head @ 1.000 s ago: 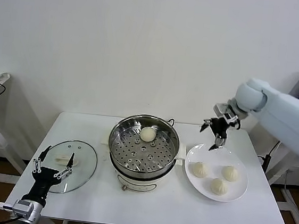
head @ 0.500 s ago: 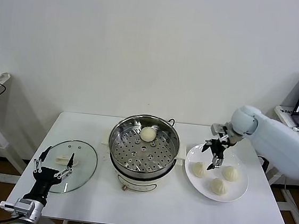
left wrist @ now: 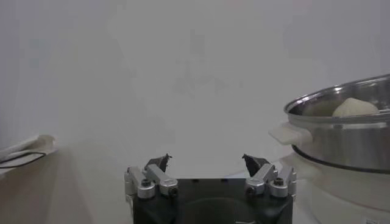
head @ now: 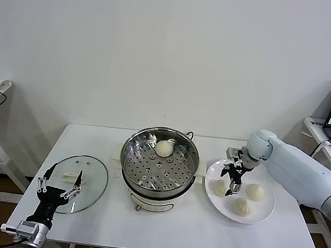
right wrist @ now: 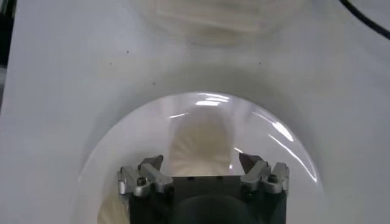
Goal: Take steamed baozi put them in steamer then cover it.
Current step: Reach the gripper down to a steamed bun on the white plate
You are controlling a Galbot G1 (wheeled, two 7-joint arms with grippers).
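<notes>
From the head camera I see a white rectangular table (head: 160, 230) against a plain pale wall. At its centre stands the steamer (head: 159, 162), a wide shiny stainless-steel pot with a perforated tray on a cream-white base. One round cream-white baozi (head: 163, 148) lies on the tray toward the far rim. To the steamer's right sits a flat white round plate (head: 266, 210) holding three more baozi: one on the left side (head: 220, 188), one on the right (head: 255, 192) and one nearest me (head: 242, 206).

My right gripper (head: 231, 185) hangs with its jaws spread wide, fingers pointing down just above the plate's left-hand bun. In the right wrist camera that bun shows between and beyond the two fingertips; I cannot tell whether they touch it, but nothing is gripped.

A round clear glass lid (head: 77, 184) lies flat on the table's left end. My left gripper (head: 60, 179) sits parked over the lid's near edge, its jaws also spread and empty.
</notes>
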